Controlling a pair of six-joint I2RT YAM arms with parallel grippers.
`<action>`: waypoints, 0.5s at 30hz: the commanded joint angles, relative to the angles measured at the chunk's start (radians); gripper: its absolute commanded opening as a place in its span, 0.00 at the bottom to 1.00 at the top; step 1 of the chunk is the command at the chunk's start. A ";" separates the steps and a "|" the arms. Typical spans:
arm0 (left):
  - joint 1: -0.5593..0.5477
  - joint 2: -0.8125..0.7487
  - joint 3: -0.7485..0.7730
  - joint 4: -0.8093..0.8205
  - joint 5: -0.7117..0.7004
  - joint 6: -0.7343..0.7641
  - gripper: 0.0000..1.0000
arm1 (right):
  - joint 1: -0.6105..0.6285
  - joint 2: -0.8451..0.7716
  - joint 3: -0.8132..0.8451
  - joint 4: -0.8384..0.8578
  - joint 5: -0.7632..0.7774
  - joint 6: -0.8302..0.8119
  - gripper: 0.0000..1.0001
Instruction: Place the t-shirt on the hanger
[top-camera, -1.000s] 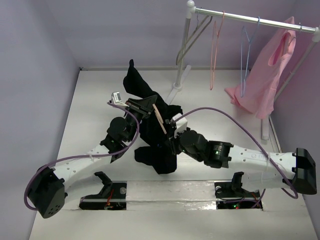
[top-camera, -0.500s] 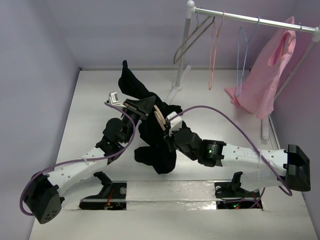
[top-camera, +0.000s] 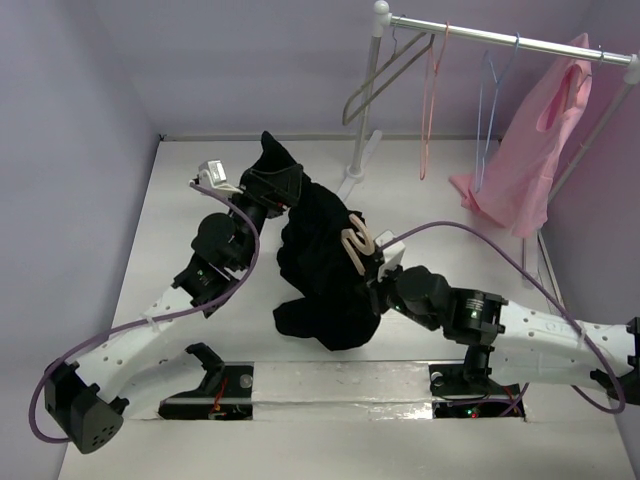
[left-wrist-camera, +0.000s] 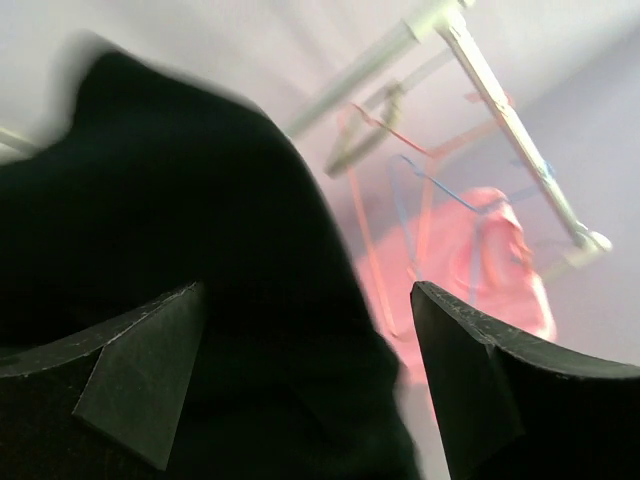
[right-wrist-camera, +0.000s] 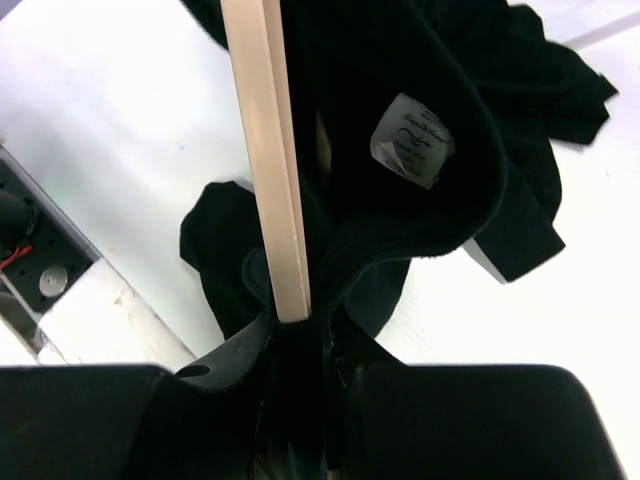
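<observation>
While our right gripper (right-wrist-camera: 296, 332) pinches the hanger (right-wrist-camera: 262, 150), the t-shirt (top-camera: 320, 290) looks only partly on. Our left gripper (left-wrist-camera: 308, 292), spread wide, has more pulling to do.

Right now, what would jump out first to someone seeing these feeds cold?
The black t-shirt, bunched mid-table in a heap, with one peak raised at the left gripper. Poking out of it is the hook of the tan wooden hanger, whose bar is clamped in the right gripper with cloth draped over it. At the back right, a pink garment hangs on the clothes rack.
</observation>
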 joint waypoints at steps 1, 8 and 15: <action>0.043 0.007 0.071 -0.046 -0.054 0.075 0.81 | 0.007 -0.074 -0.016 -0.029 -0.003 0.029 0.00; 0.114 0.062 0.137 -0.055 -0.031 0.106 0.81 | 0.007 -0.134 -0.039 -0.052 -0.032 0.046 0.00; 0.159 0.140 0.174 -0.029 0.041 0.094 0.78 | 0.007 -0.167 -0.060 -0.043 -0.032 0.050 0.00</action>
